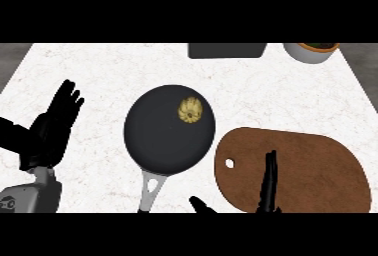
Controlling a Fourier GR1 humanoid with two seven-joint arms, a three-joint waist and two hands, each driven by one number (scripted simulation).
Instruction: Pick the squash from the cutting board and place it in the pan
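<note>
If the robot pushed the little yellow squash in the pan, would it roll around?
Probably a little. The squash looks round and ribbed, so it might wobble or roll a short way. The pan has a raised rim, which would likely stop it. It looks small, so it is probably light, and likely stiff rather than floppy.

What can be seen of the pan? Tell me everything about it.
The pan is round, black and shallow, matte like dark metal, with a light grey handle that has an opening and points toward the view's lower edge. It sits flat on the white counter, just left of the brown cutting board. The yellowish squash lies inside near its far rim. Neither hand touches it.
</note>
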